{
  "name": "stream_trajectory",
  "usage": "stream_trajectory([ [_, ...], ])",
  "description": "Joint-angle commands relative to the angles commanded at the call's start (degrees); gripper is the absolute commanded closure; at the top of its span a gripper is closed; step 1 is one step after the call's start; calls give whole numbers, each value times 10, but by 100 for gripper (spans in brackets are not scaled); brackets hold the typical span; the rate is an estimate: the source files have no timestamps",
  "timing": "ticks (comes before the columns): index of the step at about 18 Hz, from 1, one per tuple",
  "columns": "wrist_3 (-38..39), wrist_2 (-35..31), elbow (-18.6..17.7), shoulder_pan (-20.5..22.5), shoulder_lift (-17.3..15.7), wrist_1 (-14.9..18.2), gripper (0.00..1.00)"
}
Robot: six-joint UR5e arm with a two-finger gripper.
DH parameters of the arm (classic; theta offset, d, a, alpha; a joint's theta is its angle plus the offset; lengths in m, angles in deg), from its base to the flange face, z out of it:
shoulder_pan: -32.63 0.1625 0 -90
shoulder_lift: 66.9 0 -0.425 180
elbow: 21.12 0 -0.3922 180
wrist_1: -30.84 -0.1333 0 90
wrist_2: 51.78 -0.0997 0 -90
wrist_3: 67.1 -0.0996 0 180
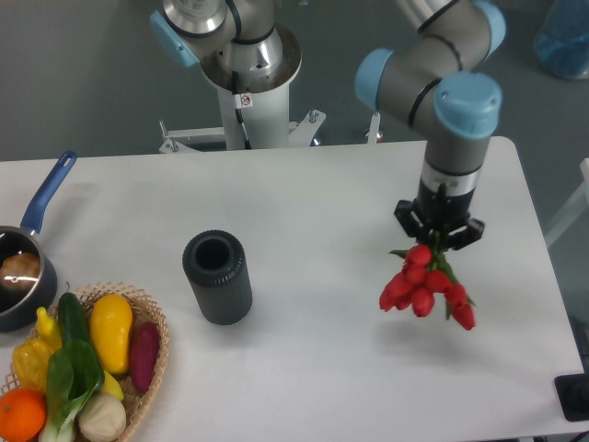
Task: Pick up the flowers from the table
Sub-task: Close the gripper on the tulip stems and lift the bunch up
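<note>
The arm reaches in from the upper right, its grey links and light-blue joint caps folding down so that the wrist points straight at the tabletop (304,184). At its end the tool (438,241) hangs vertically, black fingers pointing down and clenched on the flowers (425,287). The red tulip heads hang in a cluster directly beneath the tool, fanning slightly down to its right, with bits of green leaf showing among them. The stems are hidden inside the fingers. A faint shadow lies on the white surface under the bunch, so the flowers seem to be lifted clear of the tabletop, though from this angle the gap cannot be judged for certain.

Well to the left of the tool stands a dark ribbed cylinder (218,276), upright and open at the top. Farther left and lower, at the tabletop's corner, sits a wicker basket (152,368) holding vegetables and fruit. Above the basket, a dark pot with a blue handle (32,249) sits at the left edge.

Behind the tabletop, the arm's white base column (248,101) carries a small sticker with red on it; its writing is too small to read.
</note>
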Motion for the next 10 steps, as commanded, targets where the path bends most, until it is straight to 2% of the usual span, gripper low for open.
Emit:
stream_trajectory([
  [7,-5,0,17,10,-17,16,100],
  [10,-23,-17,28,13,-19,59,100],
])
